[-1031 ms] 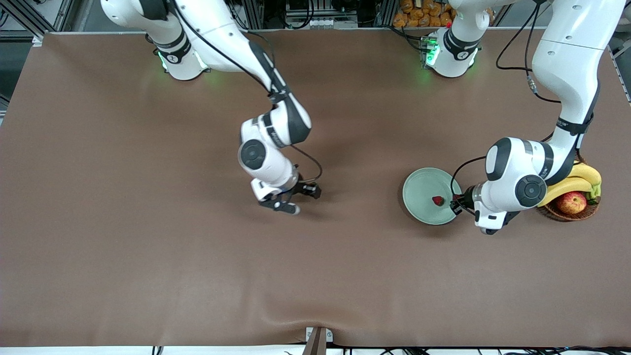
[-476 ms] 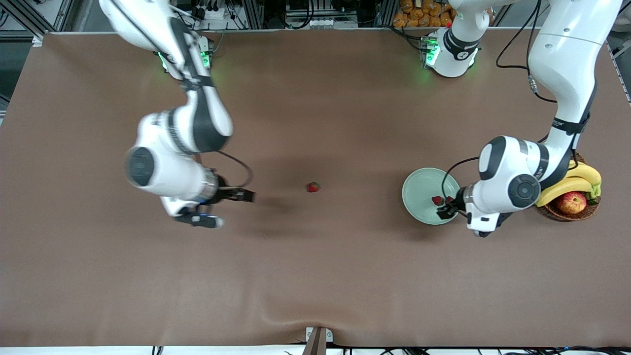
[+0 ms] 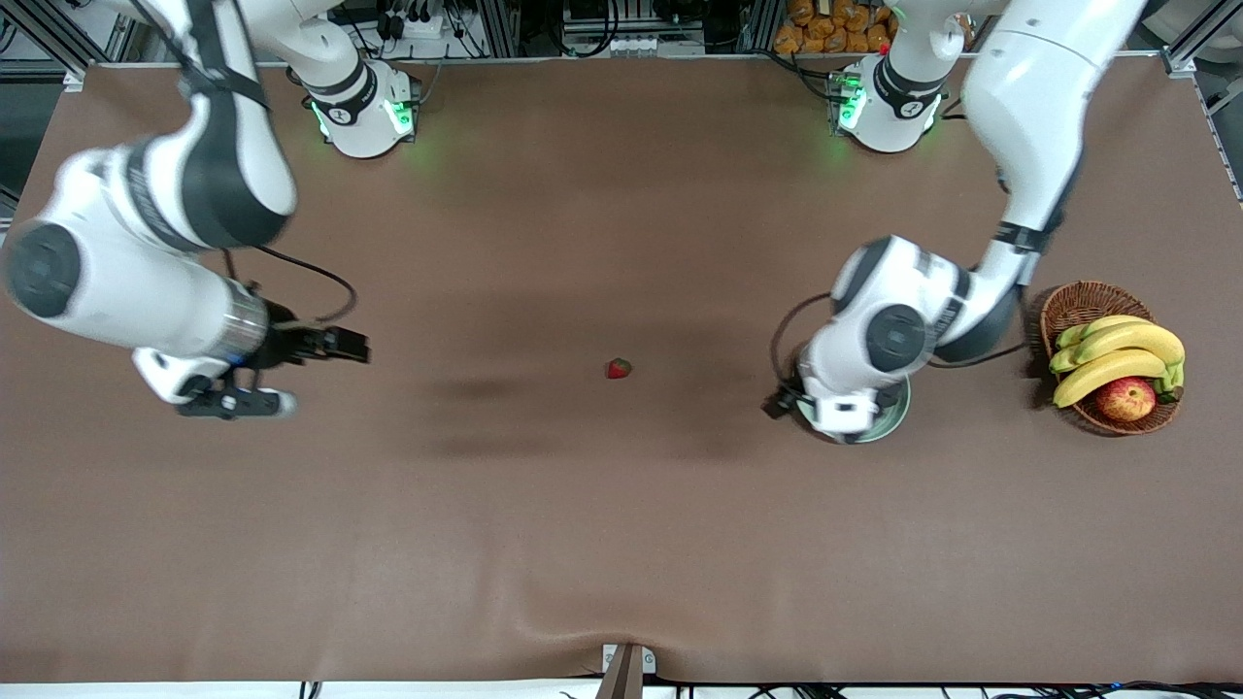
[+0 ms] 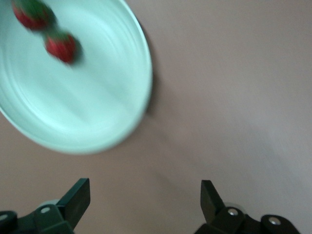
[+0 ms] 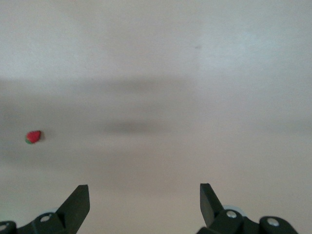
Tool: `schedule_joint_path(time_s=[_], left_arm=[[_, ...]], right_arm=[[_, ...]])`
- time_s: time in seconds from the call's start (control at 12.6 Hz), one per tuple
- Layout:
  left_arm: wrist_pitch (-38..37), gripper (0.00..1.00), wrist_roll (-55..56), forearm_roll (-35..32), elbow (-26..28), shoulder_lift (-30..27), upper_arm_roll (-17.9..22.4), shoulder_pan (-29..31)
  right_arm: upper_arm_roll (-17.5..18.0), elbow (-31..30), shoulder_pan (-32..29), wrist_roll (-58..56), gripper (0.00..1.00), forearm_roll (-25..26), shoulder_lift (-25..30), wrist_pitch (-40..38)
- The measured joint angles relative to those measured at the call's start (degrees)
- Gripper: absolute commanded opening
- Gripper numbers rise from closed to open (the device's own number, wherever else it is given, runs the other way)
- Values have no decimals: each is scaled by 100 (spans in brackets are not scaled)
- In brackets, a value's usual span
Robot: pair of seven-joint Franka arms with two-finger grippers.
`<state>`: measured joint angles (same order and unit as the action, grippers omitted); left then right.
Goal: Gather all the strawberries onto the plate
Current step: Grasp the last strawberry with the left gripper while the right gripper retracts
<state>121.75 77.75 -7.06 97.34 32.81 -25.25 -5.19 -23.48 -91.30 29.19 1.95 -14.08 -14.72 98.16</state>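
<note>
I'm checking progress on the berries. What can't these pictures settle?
- Front view: the left arm covers most of the plate, hiding its berries.
- Left wrist view: two blurred strawberries on the plate, one cut by the edge.
- Front view: the left hand barely shows.
- The third strawberry is too small for detail.

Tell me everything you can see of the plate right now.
The plate is a round, shallow, pale mint-green dish with a smooth glossy rim, lying flat on the brown table toward the left arm's end. Two strawberries rest in it, close together near one edge. In the front view the left arm's wrist covers most of it. Nothing grips it.
</note>
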Motion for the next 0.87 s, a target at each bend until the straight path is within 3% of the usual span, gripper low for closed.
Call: schedule_joint_path(time_s=[0.24,0.4,0.63,0.87], left_arm=[[7,100,361,0,-352,166,13,-714],[55,100,358,-20,-776,501,52,-1196],[327,100,-97,-477,-1291,1013,436,-2056],[812,100,-967,-709,-1361,1353,503,-2280]], right_arm=[[969,-6,-1069,-348,100,775,608,-286],[1590,-10,-1765,-417,100,1013,890,-492],[1744,23,-2027,-519,100,1138,1109,-866],[1740,57,-2122,-673,100,1182,1188,-1031]])
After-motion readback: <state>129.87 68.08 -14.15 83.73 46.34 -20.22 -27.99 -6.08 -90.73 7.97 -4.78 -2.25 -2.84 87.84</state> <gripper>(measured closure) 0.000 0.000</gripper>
